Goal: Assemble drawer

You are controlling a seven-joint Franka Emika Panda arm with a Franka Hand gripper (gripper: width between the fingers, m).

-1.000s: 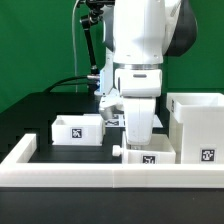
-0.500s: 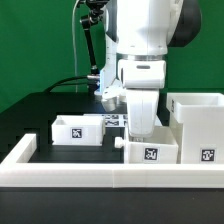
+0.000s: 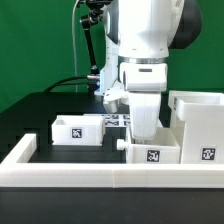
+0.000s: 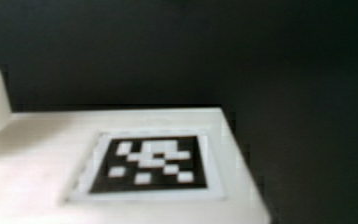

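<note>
Black table (image 3: 40,112), green backdrop. You see the gripper (image 3: 146,133) down at the near tray (image 3: 150,154), which sits just beside the big casing (image 3: 200,125). Its fingers are hidden, so you cannot tell their opening or hold. The second tray (image 3: 77,129) sits apart, toward the exterior view's left.
</note>
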